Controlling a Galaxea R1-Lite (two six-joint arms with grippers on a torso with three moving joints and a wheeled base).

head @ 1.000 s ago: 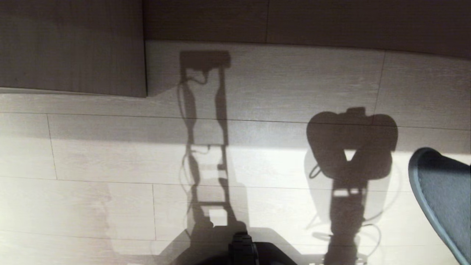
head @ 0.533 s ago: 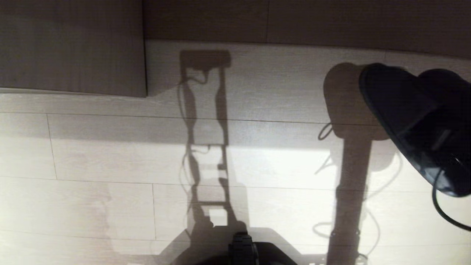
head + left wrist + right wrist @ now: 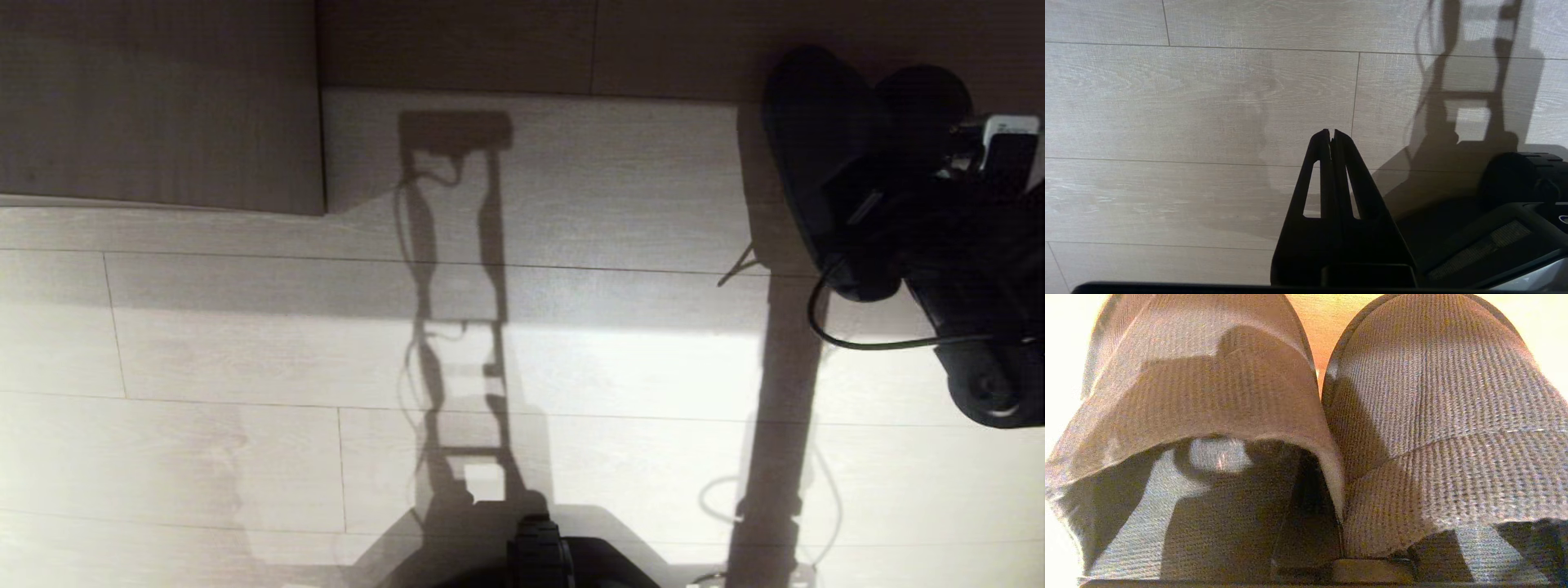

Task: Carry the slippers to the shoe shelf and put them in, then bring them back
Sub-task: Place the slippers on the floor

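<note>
The slippers [image 3: 824,155] hang as a dark pair high at the right of the head view, above the pale plank floor. In the right wrist view their ribbed fabric uppers fill the picture side by side, one slipper [image 3: 1200,388] beside the other slipper [image 3: 1437,396]. My right gripper [image 3: 1340,539] is shut on the slippers where their inner edges meet; its fingers are hidden by the fabric. My left gripper [image 3: 1330,134] is parked low over the floor, shut and empty. I cannot make out the shoe shelf in these views.
A wood-grain furniture block [image 3: 155,106] stands at the top left, and a dark panel [image 3: 653,45] runs along the top. My base [image 3: 539,555] shows at the bottom edge. A black cable [image 3: 865,343] loops under the right arm. Shadows cross the floor [image 3: 204,343].
My right arm has swung down and forward with the slippers, from the lower right edge to the upper right of the head view. The floor and the furniture have not shifted.
</note>
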